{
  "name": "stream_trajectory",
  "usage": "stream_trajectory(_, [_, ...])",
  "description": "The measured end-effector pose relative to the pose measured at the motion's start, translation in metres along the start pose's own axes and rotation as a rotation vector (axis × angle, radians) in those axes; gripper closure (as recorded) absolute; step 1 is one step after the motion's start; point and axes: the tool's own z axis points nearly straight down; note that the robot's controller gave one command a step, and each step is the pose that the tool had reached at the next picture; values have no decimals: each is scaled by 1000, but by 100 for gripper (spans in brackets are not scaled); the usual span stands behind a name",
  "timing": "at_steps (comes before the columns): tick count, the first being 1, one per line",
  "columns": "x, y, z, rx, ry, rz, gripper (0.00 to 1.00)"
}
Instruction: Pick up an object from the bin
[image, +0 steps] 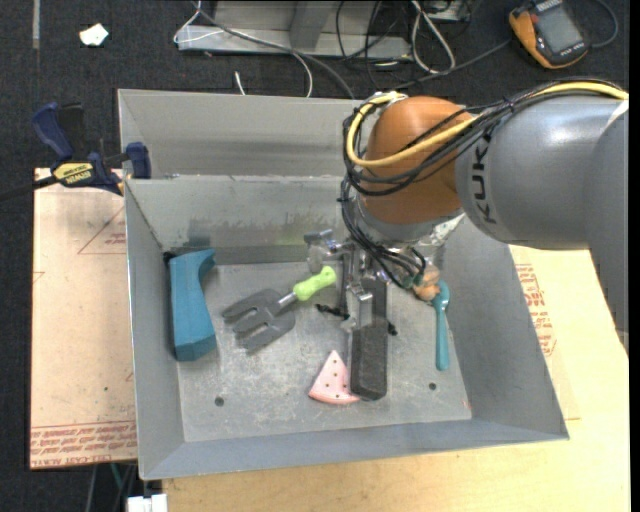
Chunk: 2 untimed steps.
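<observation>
My gripper (358, 292) hangs in the middle of the bin, under the arm's orange cover. Its lower end comes down at the top end of a long dark grey bar (369, 362) that lies on the bin floor pointing toward the front. A pink watermelon-slice toy (330, 381) rests against the bar's left side. Just left of the gripper lies a grey fork-shaped tool with a green handle (268, 310), the handle end close to the gripper. To the right is a teal spoon (440, 328) with an orange piece at its top.
A blue block-shaped thing (190, 303) lies along the bin's left wall. The arm and its cables cover the back right part of the bin. Bare floor shows at the front left and front right.
</observation>
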Motion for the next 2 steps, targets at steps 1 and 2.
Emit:
stream_trajectory(1, [-1,1,18,-3,-1,25,0])
stream_trajectory(2, [29,-2,12,-2,1,286,0])
